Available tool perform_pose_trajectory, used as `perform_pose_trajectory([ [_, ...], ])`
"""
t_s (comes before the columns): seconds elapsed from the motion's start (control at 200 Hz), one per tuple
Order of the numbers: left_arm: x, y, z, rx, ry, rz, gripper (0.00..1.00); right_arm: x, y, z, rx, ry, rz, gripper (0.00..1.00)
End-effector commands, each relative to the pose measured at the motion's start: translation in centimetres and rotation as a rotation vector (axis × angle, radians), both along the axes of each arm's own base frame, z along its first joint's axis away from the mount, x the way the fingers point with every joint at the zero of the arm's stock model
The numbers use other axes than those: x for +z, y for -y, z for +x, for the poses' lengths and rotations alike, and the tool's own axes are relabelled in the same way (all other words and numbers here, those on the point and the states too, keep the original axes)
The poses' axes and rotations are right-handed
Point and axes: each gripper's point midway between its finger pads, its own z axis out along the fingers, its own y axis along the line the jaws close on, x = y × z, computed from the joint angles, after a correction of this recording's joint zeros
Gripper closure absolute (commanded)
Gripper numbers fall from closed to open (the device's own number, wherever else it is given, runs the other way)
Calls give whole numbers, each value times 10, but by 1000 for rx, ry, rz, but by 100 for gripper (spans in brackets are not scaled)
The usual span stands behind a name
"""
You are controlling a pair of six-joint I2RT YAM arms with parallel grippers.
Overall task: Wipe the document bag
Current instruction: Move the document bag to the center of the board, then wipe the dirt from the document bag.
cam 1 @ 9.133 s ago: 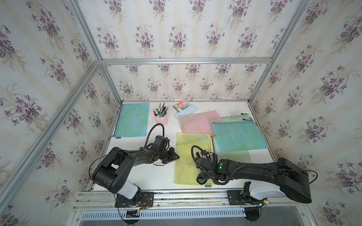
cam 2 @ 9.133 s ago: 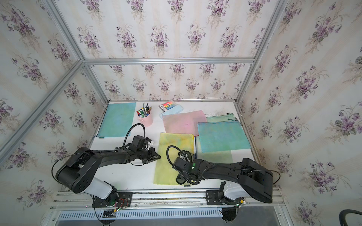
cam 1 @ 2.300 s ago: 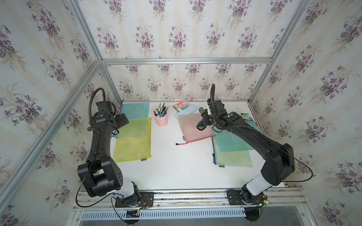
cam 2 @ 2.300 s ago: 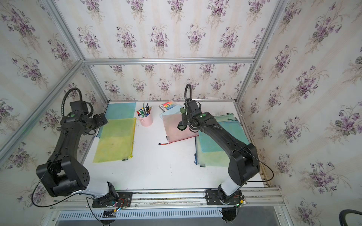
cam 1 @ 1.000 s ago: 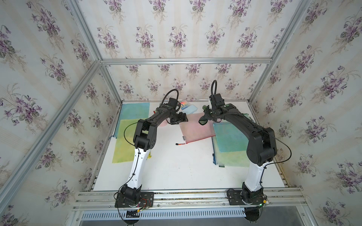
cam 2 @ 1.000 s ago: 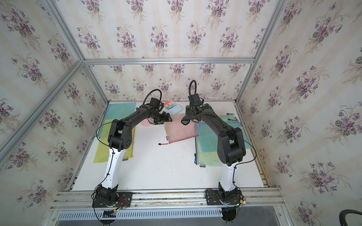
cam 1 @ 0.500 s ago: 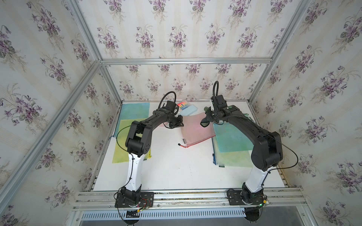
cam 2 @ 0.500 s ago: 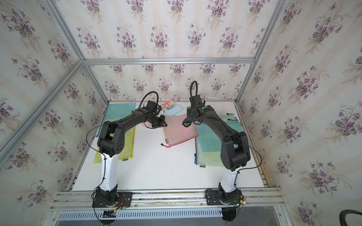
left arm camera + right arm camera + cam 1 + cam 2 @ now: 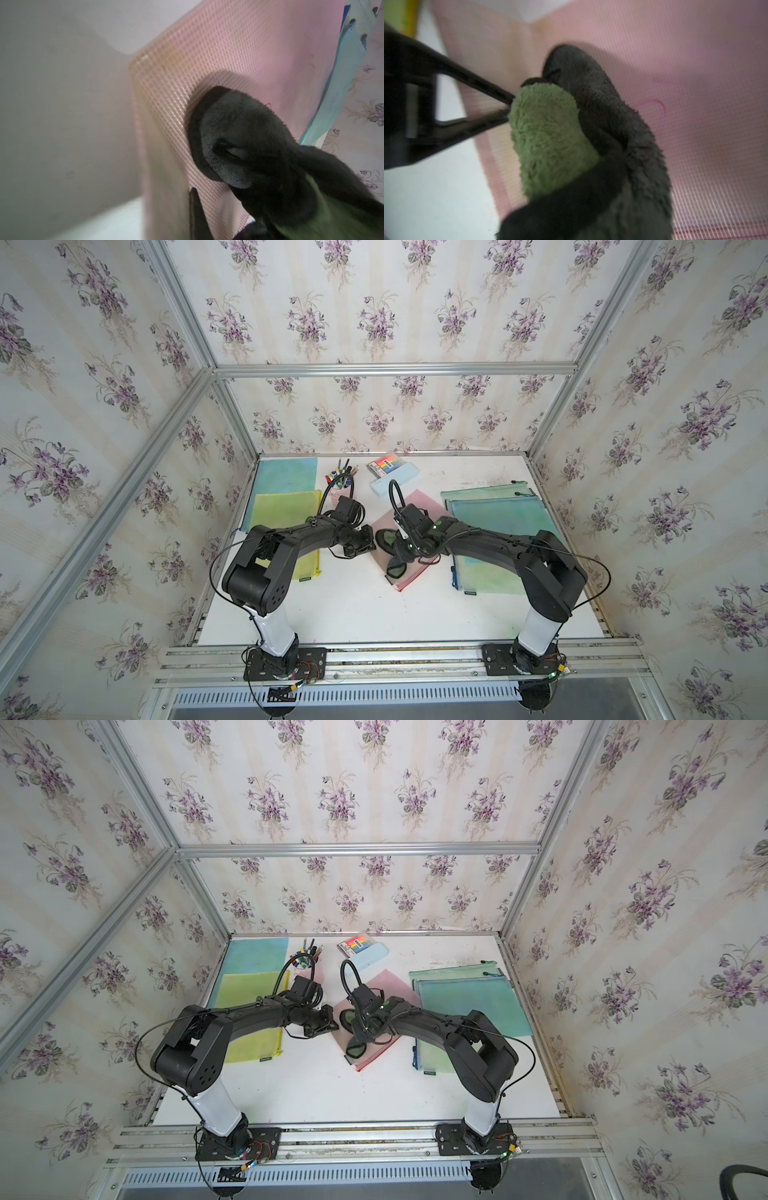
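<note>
The pink mesh document bag (image 9: 420, 506) lies in the middle of the table, seen in both top views (image 9: 392, 986). My left gripper (image 9: 369, 537) is shut on the bag's left edge. In the right wrist view its two fingers (image 9: 481, 91) meet on that edge. One dark finger (image 9: 195, 209) shows against the mesh. My right gripper (image 9: 398, 551) has fuzzy dark grey covers with a light green lining over its jaws, which hide them. The covers press on the pink bag beside a faint red mark (image 9: 658, 104).
A yellow bag (image 9: 286, 510) and a blue-green sheet (image 9: 286, 475) lie at the left. A pink pen cup (image 9: 341, 491) and a light blue box with coloured markers (image 9: 392, 477) stand at the back. Teal bags (image 9: 498, 514) are stacked at the right. Papered walls close three sides.
My left gripper has closed on the pink bag's edge. Both arms have come toward the front, and the bag has turned and slid nearer with them.
</note>
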Motion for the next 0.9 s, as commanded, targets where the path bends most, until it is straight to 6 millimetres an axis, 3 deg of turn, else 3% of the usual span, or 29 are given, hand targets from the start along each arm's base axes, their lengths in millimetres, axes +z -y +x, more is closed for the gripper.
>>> perform_pose_trajectory([
  [0.0,6,6,10,-1,76,-31,97,-4,9,25,-132,72,15,85],
  [0.14,-2,8,-1,-25,67,-43,98,-27,55,53,-258,67,-114,85],
  [0.195,-6,9,-5,-32,64,-53,98,-27,57,60,-288,65,-96,85],
  [0.24,-9,10,-8,-40,59,-61,98,-21,40,62,-257,74,-56,84],
  [0.355,-16,13,-13,-66,47,-62,98,-6,-34,46,-82,110,15,83],
  [0.42,-17,16,-14,-79,48,-67,99,-17,-48,42,-36,109,-51,82],
  [0.5,-16,15,-15,-86,49,-62,99,-27,-21,55,-103,114,-146,83],
  [0.64,-13,9,-18,-97,59,-24,100,-29,63,76,-292,109,-194,83],
  [0.699,-13,5,-20,-99,58,-8,100,-28,77,78,-304,110,-216,83],
  [0.764,-15,2,-20,-95,54,6,100,-23,62,72,-244,118,-218,83],
  [0.894,-19,3,-18,-92,47,5,100,-24,-8,37,-55,112,-179,83],
])
